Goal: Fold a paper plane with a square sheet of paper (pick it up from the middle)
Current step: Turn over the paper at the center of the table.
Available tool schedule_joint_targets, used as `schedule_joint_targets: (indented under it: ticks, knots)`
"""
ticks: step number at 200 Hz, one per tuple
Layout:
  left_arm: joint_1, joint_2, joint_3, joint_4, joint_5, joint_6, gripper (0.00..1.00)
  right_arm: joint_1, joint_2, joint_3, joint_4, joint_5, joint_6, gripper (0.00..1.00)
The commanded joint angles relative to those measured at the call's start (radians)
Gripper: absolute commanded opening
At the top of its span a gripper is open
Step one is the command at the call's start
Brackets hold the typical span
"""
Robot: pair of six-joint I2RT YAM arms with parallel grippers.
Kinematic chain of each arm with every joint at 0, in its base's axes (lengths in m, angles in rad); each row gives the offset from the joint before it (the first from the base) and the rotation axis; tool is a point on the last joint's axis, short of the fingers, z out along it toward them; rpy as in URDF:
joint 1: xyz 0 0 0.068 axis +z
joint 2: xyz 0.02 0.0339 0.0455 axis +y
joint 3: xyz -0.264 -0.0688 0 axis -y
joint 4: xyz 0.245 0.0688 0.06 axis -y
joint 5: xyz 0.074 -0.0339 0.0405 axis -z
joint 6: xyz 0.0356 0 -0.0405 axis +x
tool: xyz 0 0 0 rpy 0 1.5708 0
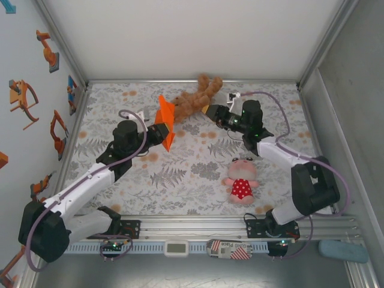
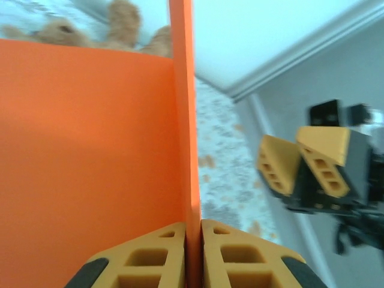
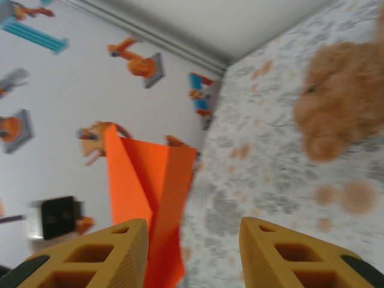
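Closest to you, on the flowery cloth (image 1: 180, 180), a soft pink doll (image 1: 241, 180) in a red dress with white dots lies on its back, well apart from both grippers. A little further in, your left gripper (image 1: 158, 133) has its two blocky yellow fingers (image 2: 150, 264) squeezed tight on the paper (image 1: 165, 119). It pinches the bottom of the paper, and one thin edge runs straight up from between the fingers. The paper is bright orange, thin, smooth and flat. It has been folded, with sharp straight creases. From the right wrist you see one flap lying over another and a sharp point at the top. It is held up off the cloth, a bit left of the middle of the table and towards the back. Your right gripper (image 1: 207, 110) points at the paper from the right, near it but not touching. Its fingers stand apart, with nothing between them. Just behind the paper and the right gripper, a fluffy brown bear (image 1: 195, 99) lies by the far edge. You cannot tell if the paper touches the bear. Beyond that, the back wall (image 1: 192, 36) is plain and white, and the left wall has orange robot-arm stickers (image 1: 48, 51).
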Motion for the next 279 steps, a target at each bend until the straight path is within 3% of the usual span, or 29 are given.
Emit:
schedule_joint_targets:
  ticks: [1,32,67,94,125,177,279]
  knots:
    - [-0.048,0.011,0.108,-0.404,-0.242,0.169,0.15,0.000,-0.101,0.038,-0.377,0.192,-0.308,0.44]
    - [-0.146,0.138,0.255,-0.649,-0.503,0.241,0.16,-0.005,-0.173,0.051,-0.579,0.377,-0.469,0.44]
    - [-0.241,0.367,0.443,-0.883,-0.830,0.237,0.16,-0.024,-0.223,0.008,-0.608,0.475,-0.469,0.43]
    - [-0.301,0.571,0.581,-1.041,-1.003,0.207,0.15,-0.039,-0.235,-0.016,-0.610,0.517,-0.450,0.40]
    - [-0.359,0.805,0.722,-1.163,-1.114,0.188,0.14,-0.070,-0.250,-0.048,-0.609,0.543,-0.424,0.39]
    - [-0.389,1.014,0.829,-1.145,-1.068,0.203,0.14,-0.149,-0.279,-0.096,-0.630,0.562,-0.377,0.37]
    - [-0.402,1.144,0.856,-1.014,-0.873,0.293,0.20,-0.202,-0.242,-0.113,-0.628,0.510,-0.348,0.36]
